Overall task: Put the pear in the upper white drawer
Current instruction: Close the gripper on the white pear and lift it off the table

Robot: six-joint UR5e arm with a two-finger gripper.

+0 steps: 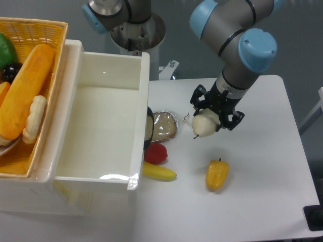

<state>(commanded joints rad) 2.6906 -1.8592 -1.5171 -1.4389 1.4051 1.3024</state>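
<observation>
At far left, a woven yellow basket point(48, 29) holds a long orange bread-like loaf point(24, 91), a small cream knobbly piece point(33, 118) and something green point(7, 50) at its edge. Just beside it stands the upper white drawer point(144, 80), a glossy plastic box with tall thick walls and an open top. Against its right wall, on the white table point(267, 166), lie a smooth red fruit point(156, 154), a yellow banana point(159, 173) and a flat brown slice of bread in clear wrap point(164, 126). Further right the pear point(205, 124), pale cream, smooth and roundish, is pinched between the black fingers of the gripper point(214, 112), apparently lifted off the tabletop (a shadow falls beside it); its tiny dark stem points down and to the left, so its long axis runs diagonally from upper right to lower left. The grey arm with blue joint caps comes down from the upper right, its wrist tilted toward the lower left. Below the pear, well apart from it, a glossy yellow bell pepper point(217, 174) lies with its stem upward.
</observation>
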